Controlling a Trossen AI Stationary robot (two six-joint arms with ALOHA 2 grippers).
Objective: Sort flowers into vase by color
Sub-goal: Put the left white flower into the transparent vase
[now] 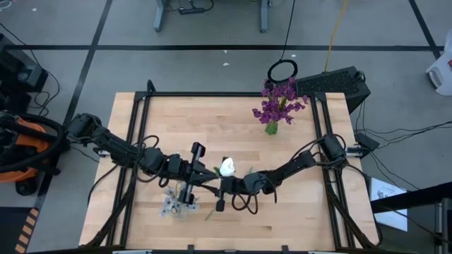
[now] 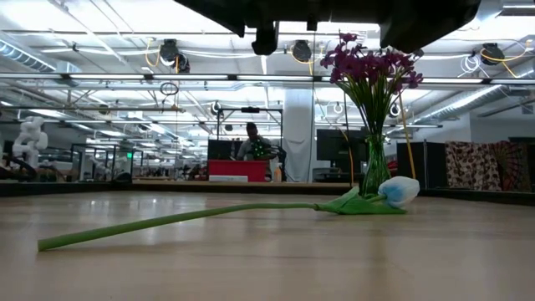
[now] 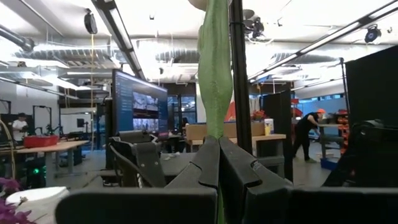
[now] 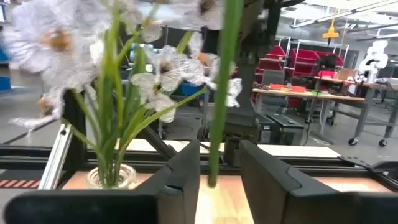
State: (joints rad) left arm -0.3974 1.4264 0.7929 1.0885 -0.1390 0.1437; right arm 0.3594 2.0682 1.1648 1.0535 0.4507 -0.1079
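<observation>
Green stem (image 3: 214, 74) stands upright, pinched in the left gripper (image 1: 189, 169) jaws at the desk's near middle, while the right gripper (image 4: 217, 171) jaws stand narrowly apart around its lower end. My advice: close the right jaws squarely before the left lets go, then carry it to the pale sprig's vase (image 4: 112, 177) nearby

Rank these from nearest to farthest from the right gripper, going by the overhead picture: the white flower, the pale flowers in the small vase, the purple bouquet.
From the right gripper:
1. White flower, right beside it, mid-table.
2. Pale flowers in the small vase, near the table's front edge, leftward.
3. Purple bouquet, far back right corner.
</observation>
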